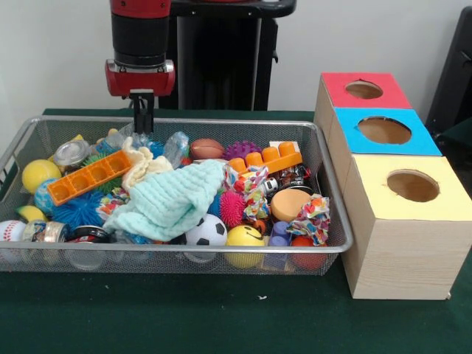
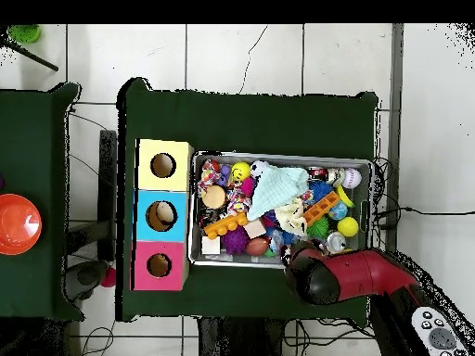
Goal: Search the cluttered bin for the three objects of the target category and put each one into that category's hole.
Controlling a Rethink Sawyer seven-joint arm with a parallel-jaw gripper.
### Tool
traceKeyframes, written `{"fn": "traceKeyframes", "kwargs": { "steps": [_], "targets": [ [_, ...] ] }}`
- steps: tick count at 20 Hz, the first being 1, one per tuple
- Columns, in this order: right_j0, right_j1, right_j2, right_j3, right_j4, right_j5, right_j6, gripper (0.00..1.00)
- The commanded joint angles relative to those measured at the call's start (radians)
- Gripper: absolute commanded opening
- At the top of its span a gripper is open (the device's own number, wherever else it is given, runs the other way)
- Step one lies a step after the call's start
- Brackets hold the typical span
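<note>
The bin (image 1: 15, 147) of toys sat directly beneath the gripper (image 1: 142, 122), which hung near the middle of its far edge; whether it held anything, I couldn't tell.

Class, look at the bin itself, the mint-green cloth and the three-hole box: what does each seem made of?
Bin: silvery wire mesh, since contents show through its sides.
Mint-green cloth: soft knitted or terry fabric, ribbed and crumpled.
Three-hole box: probably pale wood, grain showing, with matte coloured tops.
</note>
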Motion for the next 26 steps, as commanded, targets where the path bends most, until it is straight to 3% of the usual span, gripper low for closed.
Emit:
{"fn": "traceKeyframes", "kwargs": {
  "steps": [1, 7, 17, 26],
  "targets": [
    [-0.052, 0.060, 0.011, -0.103, -0.073, 0.189, -0.240, 0.00],
    [-0.069, 0.124, 0.012, -0.149, -0.121, 0.148, -0.232, 0.00],
    [-0.080, 0.166, 0.024, -0.213, -0.222, 0.092, -0.268, 0.00],
    [-0.145, 0.170, 0.098, -0.259, -0.282, 0.103, -0.380, 0.00]
  ]
}}
